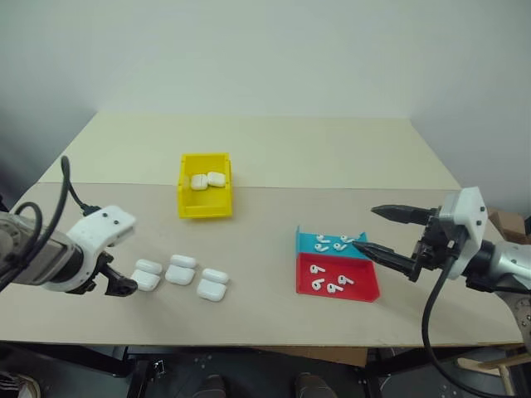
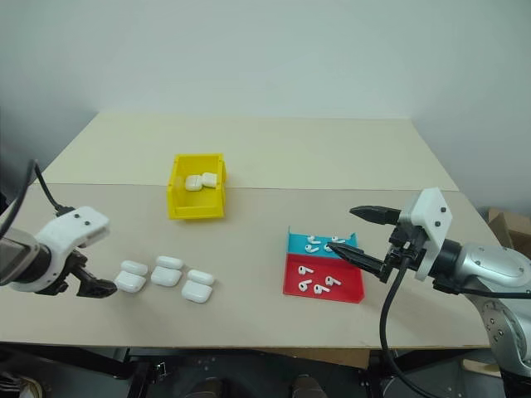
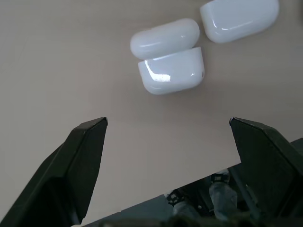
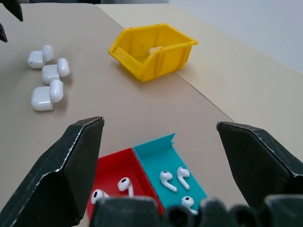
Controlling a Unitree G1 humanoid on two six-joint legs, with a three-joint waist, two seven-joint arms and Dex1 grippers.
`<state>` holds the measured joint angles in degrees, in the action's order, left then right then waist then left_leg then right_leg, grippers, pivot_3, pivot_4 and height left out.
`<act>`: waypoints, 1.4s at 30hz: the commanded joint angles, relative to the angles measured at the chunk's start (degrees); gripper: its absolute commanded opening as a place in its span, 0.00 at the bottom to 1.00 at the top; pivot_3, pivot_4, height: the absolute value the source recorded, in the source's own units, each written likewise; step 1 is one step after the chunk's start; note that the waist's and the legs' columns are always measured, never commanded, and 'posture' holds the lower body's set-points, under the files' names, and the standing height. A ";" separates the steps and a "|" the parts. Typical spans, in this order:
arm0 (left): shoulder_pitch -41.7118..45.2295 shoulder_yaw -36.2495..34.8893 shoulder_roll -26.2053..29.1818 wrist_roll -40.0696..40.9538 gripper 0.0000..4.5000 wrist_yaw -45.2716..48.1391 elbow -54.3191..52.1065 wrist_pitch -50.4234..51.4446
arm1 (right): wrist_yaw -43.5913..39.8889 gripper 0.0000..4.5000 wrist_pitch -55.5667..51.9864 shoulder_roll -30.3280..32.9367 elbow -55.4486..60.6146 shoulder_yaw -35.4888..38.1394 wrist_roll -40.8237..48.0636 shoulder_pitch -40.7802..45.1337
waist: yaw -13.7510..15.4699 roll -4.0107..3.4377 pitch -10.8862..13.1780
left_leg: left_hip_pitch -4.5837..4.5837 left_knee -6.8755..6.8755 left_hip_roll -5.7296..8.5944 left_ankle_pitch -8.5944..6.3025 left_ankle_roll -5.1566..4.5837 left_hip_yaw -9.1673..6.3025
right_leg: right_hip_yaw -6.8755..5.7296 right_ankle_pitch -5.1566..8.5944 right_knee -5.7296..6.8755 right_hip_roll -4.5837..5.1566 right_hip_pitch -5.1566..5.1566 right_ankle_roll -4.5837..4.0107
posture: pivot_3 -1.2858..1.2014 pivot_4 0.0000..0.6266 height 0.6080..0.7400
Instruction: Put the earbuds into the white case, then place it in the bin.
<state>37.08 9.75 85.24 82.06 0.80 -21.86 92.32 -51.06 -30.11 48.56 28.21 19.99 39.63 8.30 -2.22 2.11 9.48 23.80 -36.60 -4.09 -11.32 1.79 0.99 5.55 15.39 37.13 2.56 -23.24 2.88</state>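
Three white cases, lids flipped open, lie in a row near the table's front left; the nearest white case (image 1: 147, 275) (image 3: 168, 68) sits just right of my left gripper (image 1: 119, 287) (image 3: 168, 142), which points down at the table, open and empty. Several earbuds (image 1: 318, 269) (image 4: 168, 179) lie in the red and blue trays. My right gripper (image 1: 377, 232) (image 4: 158, 124) hovers open over the trays' right side, pointing left, holding nothing. The yellow bin (image 1: 205, 213) (image 4: 151, 49) stands mid-table with two closed white cases inside.
The red tray (image 1: 365, 290) and the blue tray (image 1: 305, 243) sit side by side at front right. The other two open cases (image 1: 181, 269) (image 1: 213, 283) lie right of the first. Bare tabletop stretches behind the bin and between bin and trays.
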 commanded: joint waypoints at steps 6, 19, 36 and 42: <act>8.12 9.85 -8.41 15.41 1.00 -27.15 14.79 -0.63 | 0.35 0.99 0.26 0.51 0.38 0.13 0.69 1.62 | 0.80 0.01 0.00 | -0.02 -0.02 0.03 0.00 0.01 -0.02 | 0.00 -0.02 0.04 0.00 0.02 -0.03 | 0.52 0.24 1.00; 11.19 20.39 -14.44 30.37 1.00 -47.89 22.09 -8.61 | 1.50 0.99 -0.23 0.85 1.81 1.23 1.06 0.92 | 1.52 0.01 0.00 | 0.01 -0.02 0.07 -0.01 0.04 -0.03 | 0.01 -0.04 0.04 0.03 0.01 -0.06 | 0.52 0.24 1.00; 9.32 20.56 -19.13 30.93 1.00 -52.18 26.84 -12.03 | 2.23 0.99 -0.35 0.90 3.56 1.29 0.98 0.23 | 2.62 -0.27 -0.16 | -0.29 -0.06 0.13 0.06 0.15 -0.04 | 0.01 -0.07 0.08 0.06 0.26 -0.08 | 0.52 0.24 1.00; 10.09 20.00 -19.35 29.86 1.00 -51.19 27.92 -10.69 | 2.29 0.99 -0.48 1.17 4.15 1.80 1.12 -0.03 | 2.79 -0.28 -0.17 | -0.46 -0.06 0.13 0.08 0.17 -0.05 | 0.01 -0.07 0.08 0.06 0.43 -0.08 | 0.52 0.24 1.00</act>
<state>47.17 30.06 65.80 112.74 -50.61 5.31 81.12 -49.32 -30.46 48.80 30.75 19.25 39.61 8.18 0.57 1.82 9.31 23.31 -36.66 -3.96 -11.24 1.96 0.95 5.56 15.32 37.21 2.62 -22.77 2.80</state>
